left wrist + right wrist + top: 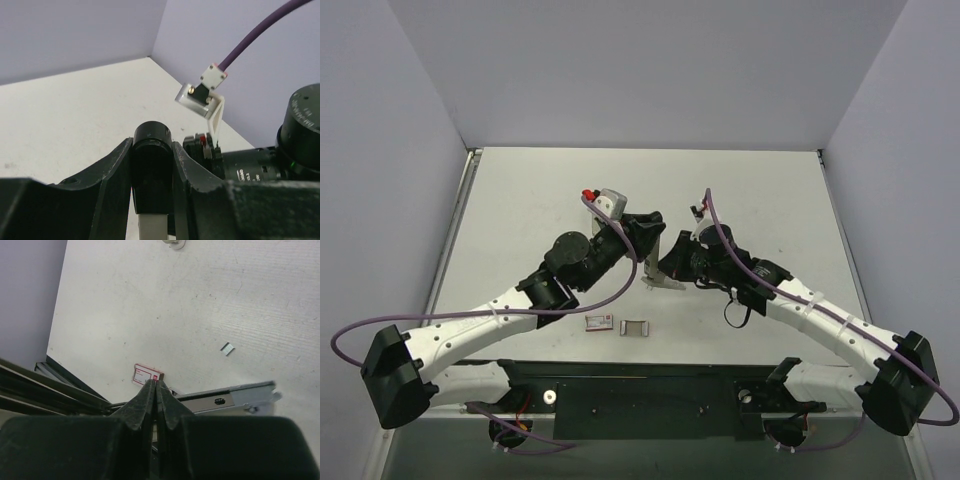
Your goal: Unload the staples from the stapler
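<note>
The stapler (663,283) is hinged open between my two grippers, in the middle of the table. My left gripper (645,238) is shut on its black end. In the left wrist view that black end and the light grey bar below it (150,225) sit between the fingers of the left gripper (152,144). My right gripper (672,262) is shut, with its fingertips pressed almost together in the right wrist view (156,382). They seem to pinch a thin part of the stapler. The stapler's grey metal arm (240,397) runs out to the right behind them.
A small red-and-white staple box (599,322) and a small open tray lie on the table near the front edge. The box also shows in the right wrist view. Walls enclose the table on three sides.
</note>
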`<state>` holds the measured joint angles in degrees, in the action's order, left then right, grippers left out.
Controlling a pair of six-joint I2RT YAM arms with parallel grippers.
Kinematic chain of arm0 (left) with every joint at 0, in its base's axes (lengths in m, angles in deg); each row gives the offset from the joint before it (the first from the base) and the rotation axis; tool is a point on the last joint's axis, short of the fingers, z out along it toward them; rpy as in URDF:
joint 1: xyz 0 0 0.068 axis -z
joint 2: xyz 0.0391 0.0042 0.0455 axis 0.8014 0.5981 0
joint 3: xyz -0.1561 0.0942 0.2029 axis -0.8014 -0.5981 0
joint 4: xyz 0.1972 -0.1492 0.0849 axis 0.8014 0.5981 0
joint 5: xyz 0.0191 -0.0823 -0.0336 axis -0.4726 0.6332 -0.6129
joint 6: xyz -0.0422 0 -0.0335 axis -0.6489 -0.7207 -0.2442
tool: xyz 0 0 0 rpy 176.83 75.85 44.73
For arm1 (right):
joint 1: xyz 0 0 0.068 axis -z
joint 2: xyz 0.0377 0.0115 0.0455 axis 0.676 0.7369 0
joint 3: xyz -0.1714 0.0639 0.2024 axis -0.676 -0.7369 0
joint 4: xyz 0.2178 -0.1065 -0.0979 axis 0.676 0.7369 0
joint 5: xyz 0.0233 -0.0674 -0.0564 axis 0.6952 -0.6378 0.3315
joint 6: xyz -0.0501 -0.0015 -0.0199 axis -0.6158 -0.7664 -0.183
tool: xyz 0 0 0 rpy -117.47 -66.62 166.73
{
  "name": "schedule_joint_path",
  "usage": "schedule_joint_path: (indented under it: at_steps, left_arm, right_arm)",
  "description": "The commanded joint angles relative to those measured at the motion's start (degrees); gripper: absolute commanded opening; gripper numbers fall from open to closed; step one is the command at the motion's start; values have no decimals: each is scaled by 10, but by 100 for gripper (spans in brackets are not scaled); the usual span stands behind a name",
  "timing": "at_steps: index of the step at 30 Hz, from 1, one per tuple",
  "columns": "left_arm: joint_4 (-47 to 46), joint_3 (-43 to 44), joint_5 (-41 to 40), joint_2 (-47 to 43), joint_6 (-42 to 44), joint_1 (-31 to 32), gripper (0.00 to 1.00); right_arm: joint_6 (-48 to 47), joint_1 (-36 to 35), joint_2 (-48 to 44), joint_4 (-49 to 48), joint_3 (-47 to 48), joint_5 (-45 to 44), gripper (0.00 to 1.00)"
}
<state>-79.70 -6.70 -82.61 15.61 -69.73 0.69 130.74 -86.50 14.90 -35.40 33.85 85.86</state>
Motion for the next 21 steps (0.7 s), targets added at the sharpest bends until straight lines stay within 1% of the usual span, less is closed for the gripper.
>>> schedule_joint_path:
  at_steps: [1, 13, 21]
  left_arm:
    - [-168, 55, -34, -3, 20, -3, 0]
    - [-199, 73, -45, 46, 49, -4, 0]
    - [-208, 76, -66, 67, 88, -7, 0]
  right_arm:
    - [-4, 9, 11, -8, -7, 31, 0]
    - [19, 30, 33, -56, -4, 58, 0]
    - [56, 41, 87, -133, -10, 99, 0]
